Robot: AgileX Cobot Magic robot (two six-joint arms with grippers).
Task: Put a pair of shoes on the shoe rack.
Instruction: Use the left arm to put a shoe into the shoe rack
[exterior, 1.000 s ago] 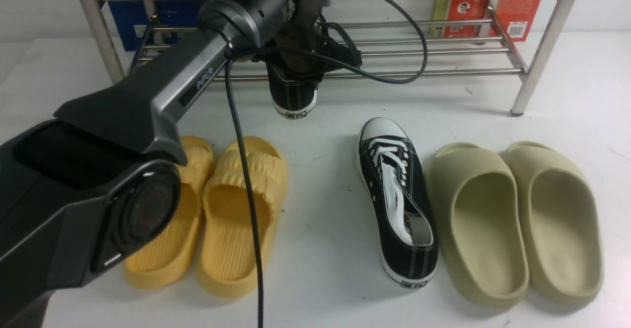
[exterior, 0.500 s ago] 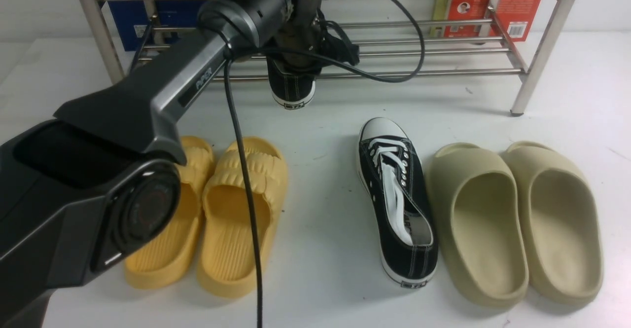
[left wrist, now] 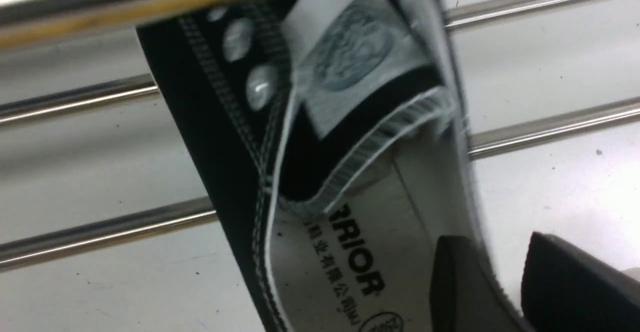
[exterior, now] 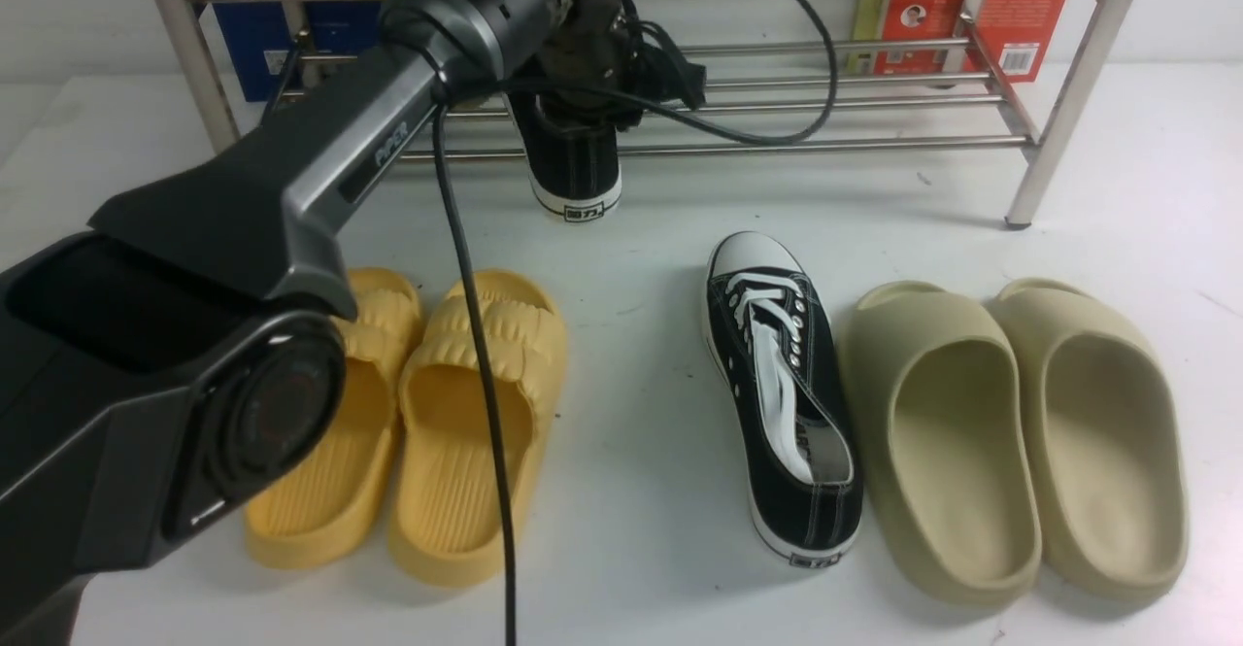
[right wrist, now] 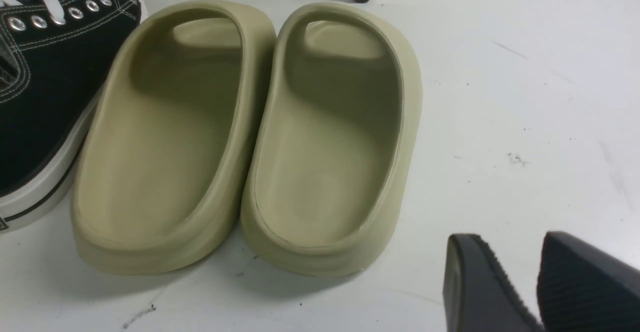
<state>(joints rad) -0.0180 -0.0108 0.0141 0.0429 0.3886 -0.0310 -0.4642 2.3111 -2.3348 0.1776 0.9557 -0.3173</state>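
Observation:
My left gripper (left wrist: 492,252) is part open around the inner side wall of one black canvas sneaker (left wrist: 225,137), one finger inside the shoe and one outside. In the front view the arm's wrist hides the jaws. Only the sneaker's heel (exterior: 575,175) shows, sticking out over the front bar of the steel shoe rack (exterior: 874,146). Rack bars (left wrist: 100,229) run under the shoe; I cannot tell whether it rests on them. The second sneaker (exterior: 782,384) lies on the table, toe toward the rack, and also shows in the right wrist view (right wrist: 45,87). My right gripper (right wrist: 510,257) is part open and empty, low over the table near the beige slides.
Yellow ribbed slides (exterior: 418,413) lie at front left under my left arm. Beige slides (exterior: 1010,442) lie right of the second sneaker. A blue box (exterior: 320,34) and a red box (exterior: 971,5) stand behind the rack. The rack's right front leg (exterior: 1058,102) stands on the table.
My left gripper has moved up a little. The second sneaker and the slides have not moved.

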